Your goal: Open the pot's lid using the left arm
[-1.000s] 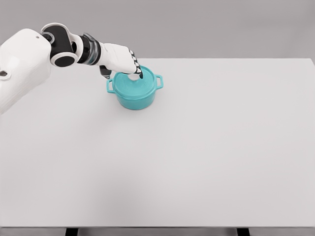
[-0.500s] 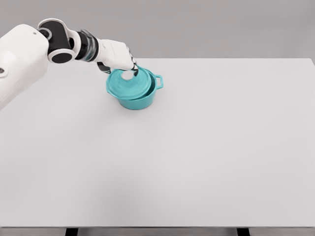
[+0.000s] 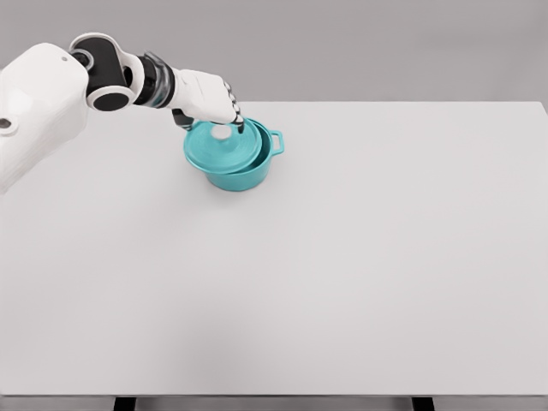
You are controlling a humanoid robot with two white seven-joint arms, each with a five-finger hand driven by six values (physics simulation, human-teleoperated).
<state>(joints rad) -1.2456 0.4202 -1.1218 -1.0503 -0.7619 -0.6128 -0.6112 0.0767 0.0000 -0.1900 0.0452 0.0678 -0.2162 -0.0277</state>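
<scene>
Since a second ago the lid has come off its seat: it was flat on the pot then, and now it sits lifted and shifted toward the table's left edge, tilted so its top faces the camera, with the pot's dark inside showing as a crescent on its right. Against half a second ago the change is slight.

From the left, the left arm reaches in from the upper left corner, and the left hand is over the lid with its fingers open and loose by the lid's pale knob. Lid and pot stand near the far edge of the table, left of the middle. The right arm is out of view.

The step in hand looks like the lift itself, partly done. Next the lid probably needs carrying clear of the pot's rim and handles, with a firm grip so it does not swing or slip.
</scene>
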